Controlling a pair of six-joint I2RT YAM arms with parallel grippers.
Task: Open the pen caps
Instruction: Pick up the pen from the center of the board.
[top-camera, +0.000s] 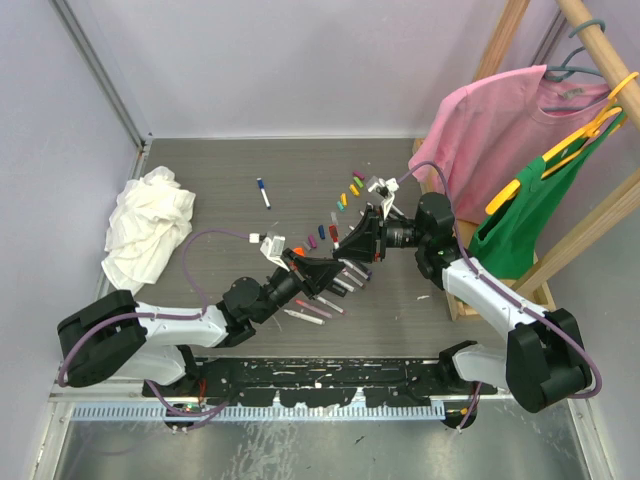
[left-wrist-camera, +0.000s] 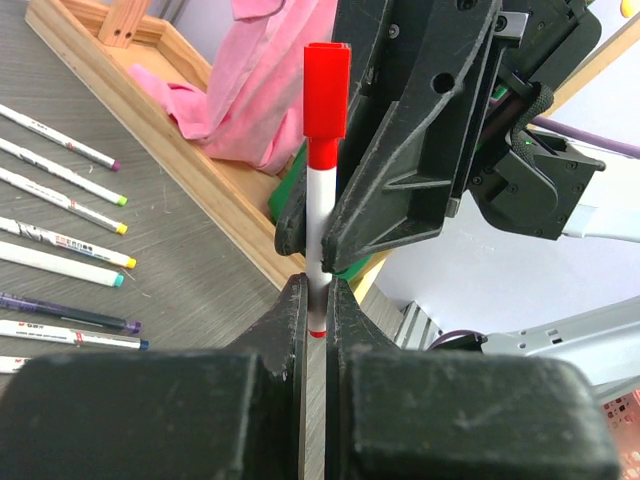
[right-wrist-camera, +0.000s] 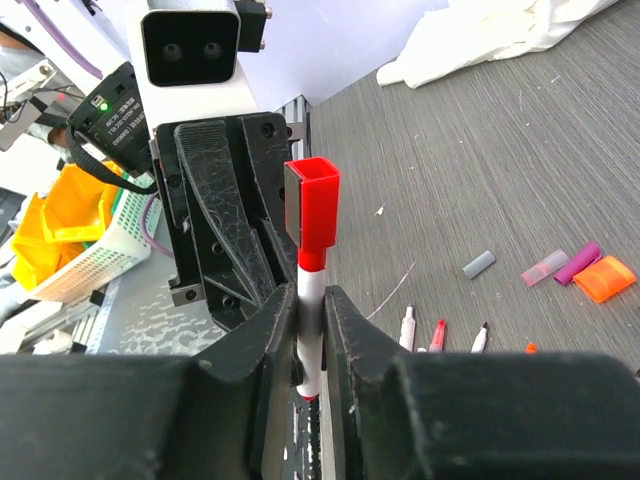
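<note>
A white-barrelled pen (left-wrist-camera: 320, 215) with a red pen cap (left-wrist-camera: 326, 90) stands upright above the middle of the table. My left gripper (left-wrist-camera: 317, 285) is shut on its lower barrel. My right gripper (right-wrist-camera: 310, 295) faces it from the other side, its jaws closing on the same barrel (right-wrist-camera: 309, 285) just under the red cap (right-wrist-camera: 314, 205). From above, the two grippers meet tip to tip, left (top-camera: 328, 270) and right (top-camera: 348, 250). Loose caps (top-camera: 345, 200) lie in a row behind them, among them an orange one (right-wrist-camera: 603, 278) and a purple one (right-wrist-camera: 578, 262).
Several uncapped pens (left-wrist-camera: 60, 190) lie side by side under the grippers. A blue-capped pen (top-camera: 263, 192) lies alone further back. A white rag (top-camera: 148, 225) sits at the left. A pink shirt (top-camera: 500, 130) and a green garment (top-camera: 530, 215) hang on a wooden rack (top-camera: 500, 290) at the right.
</note>
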